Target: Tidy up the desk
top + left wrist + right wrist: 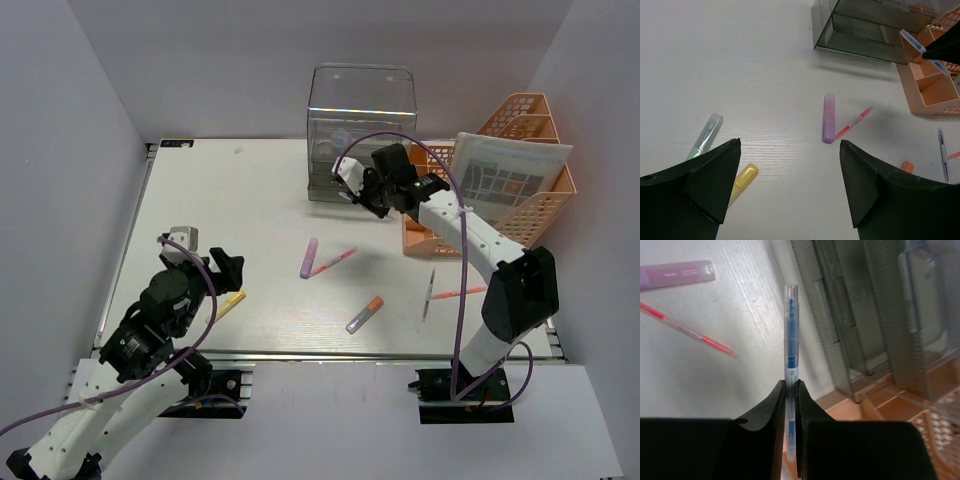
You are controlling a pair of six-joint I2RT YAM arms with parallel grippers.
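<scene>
While the left fingers (715,170) hung wide open over the white tabletop (250,190), the right fingers (772,405) pinched a blue pen (790,340), its long axis running straight out beside the clear drawer box (360,120).

I see my white tabletop (200,180) carrying a clear drawer box (360,135) and an orange mesh rack (530,205) at the back. Loose in front lie a purple highlighter (309,257) just beside a red pen (333,262), an orange-capped marker (365,314), a yellow highlighter (228,304) and a grey pen (429,293).
</scene>
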